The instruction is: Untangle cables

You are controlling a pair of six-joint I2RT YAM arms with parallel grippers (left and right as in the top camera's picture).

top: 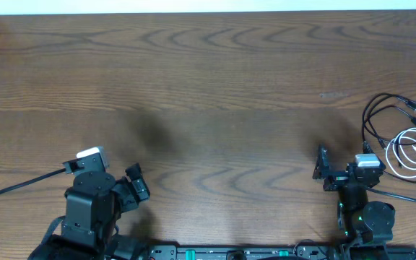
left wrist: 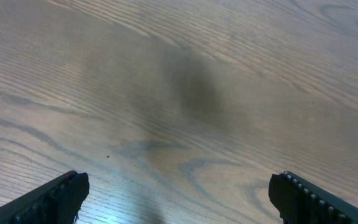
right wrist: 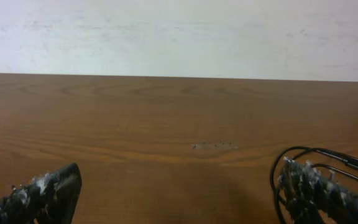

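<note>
Left gripper (top: 137, 182) was moving while right gripper (top: 319, 163) stood still, both spread and empty.
Cables (top: 403, 137) lay bundled at right edge; careless pull risked dragging them off.

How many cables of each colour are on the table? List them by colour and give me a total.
Black cables: 2, as far as the overlapping strands let me tell
White cables: 1
Total: 3

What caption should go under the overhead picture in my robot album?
Tangled cables near the table edge; left gripper and right gripper open, empty.
</note>
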